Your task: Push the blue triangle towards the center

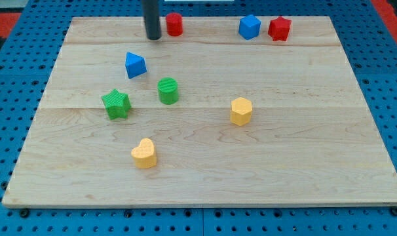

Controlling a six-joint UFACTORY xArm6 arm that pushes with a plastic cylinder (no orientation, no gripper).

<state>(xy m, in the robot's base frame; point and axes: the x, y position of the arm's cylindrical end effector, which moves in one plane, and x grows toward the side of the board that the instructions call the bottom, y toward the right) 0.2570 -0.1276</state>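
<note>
The blue triangle [135,64] sits on the wooden board [303,164] in the upper left part. My tip [152,37] is near the view's top, above and slightly right of the blue triangle, a short gap apart. A red cylinder [175,24] stands just right of the rod.
A green cylinder [168,90] and a green star [116,103] lie below the triangle. A yellow hexagon [241,111] is right of centre, a yellow heart [144,153] lower left. A blue cube [249,27] and a red block [279,29] sit at the top right.
</note>
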